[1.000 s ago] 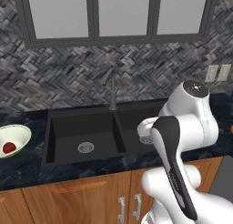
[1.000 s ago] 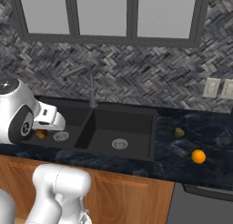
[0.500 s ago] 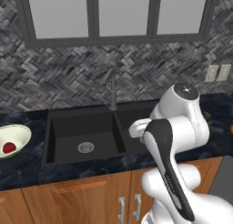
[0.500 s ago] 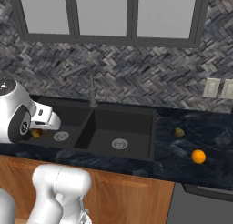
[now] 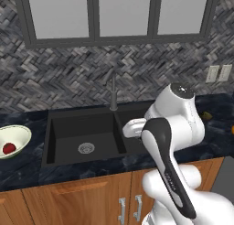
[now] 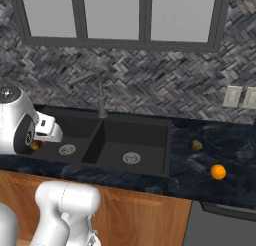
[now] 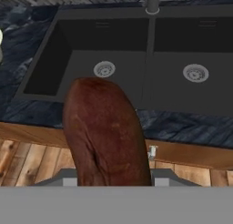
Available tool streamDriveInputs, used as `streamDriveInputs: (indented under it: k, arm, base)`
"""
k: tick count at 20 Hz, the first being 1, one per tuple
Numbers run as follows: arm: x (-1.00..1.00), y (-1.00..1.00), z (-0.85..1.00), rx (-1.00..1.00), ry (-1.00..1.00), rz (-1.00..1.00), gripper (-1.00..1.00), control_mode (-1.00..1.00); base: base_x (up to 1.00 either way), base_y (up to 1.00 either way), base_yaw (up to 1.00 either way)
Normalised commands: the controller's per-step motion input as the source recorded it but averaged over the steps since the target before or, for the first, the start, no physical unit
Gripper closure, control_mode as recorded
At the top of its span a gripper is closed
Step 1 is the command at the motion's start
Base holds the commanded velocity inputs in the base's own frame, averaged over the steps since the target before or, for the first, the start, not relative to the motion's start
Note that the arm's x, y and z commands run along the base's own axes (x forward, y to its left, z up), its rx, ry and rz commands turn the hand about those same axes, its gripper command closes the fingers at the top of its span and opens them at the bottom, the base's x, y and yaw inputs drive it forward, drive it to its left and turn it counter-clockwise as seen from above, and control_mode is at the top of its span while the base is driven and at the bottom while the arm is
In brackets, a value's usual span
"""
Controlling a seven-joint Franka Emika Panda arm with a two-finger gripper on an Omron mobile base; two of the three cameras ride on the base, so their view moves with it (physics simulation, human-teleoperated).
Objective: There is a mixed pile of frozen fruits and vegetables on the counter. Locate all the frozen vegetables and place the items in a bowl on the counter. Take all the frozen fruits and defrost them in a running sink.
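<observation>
In the hand view my gripper (image 7: 109, 178) is shut on a dark reddish-brown oblong vegetable (image 7: 104, 132), which hides the fingertips. It hangs over the counter's front edge, before the left basin of the black sink (image 7: 91, 41). From the right base view the hand (image 6: 46, 130) is over the sink's left end. The pale bowl (image 5: 20, 133) stands on the counter (image 5: 27, 169) far to the left of the sink (image 5: 87, 128), with a small red round vegetable (image 5: 8, 148) in it. An orange ball (image 6: 217, 171) and a yellowish-olive lump (image 6: 197, 145) lie on the counter right of the sink.
A tall dark faucet (image 5: 113, 89) rises behind the divider between the two basins. Each basin has a round metal drain (image 7: 104, 69). Wooden cabinet fronts (image 5: 77, 201) run below the counter. A herringbone tile wall with outlets (image 6: 240, 96) stands behind.
The arm has swung a little lower and further left over the sink, carrying the brown vegetable along. The grip looks unchanged, and the items on the counter have not moved.
</observation>
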Motion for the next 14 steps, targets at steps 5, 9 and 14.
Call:
streamDriveInputs:
  k: [5,9,14]
  arm:
    - [0.06,0.35,-0.04,0.02,0.00,0.02,1.00,-1.00]
    - [0.15,0.35,-0.13,0.01,0.00,0.02,1.00,-1.00]
    - [0.16,0.34,-0.16,0.01,0.00,0.03,1.00,-1.00]
  base:
    - [0.00,0.00,0.00]
    - [0.00,0.00,0.00]
    - [0.00,0.00,0.00]
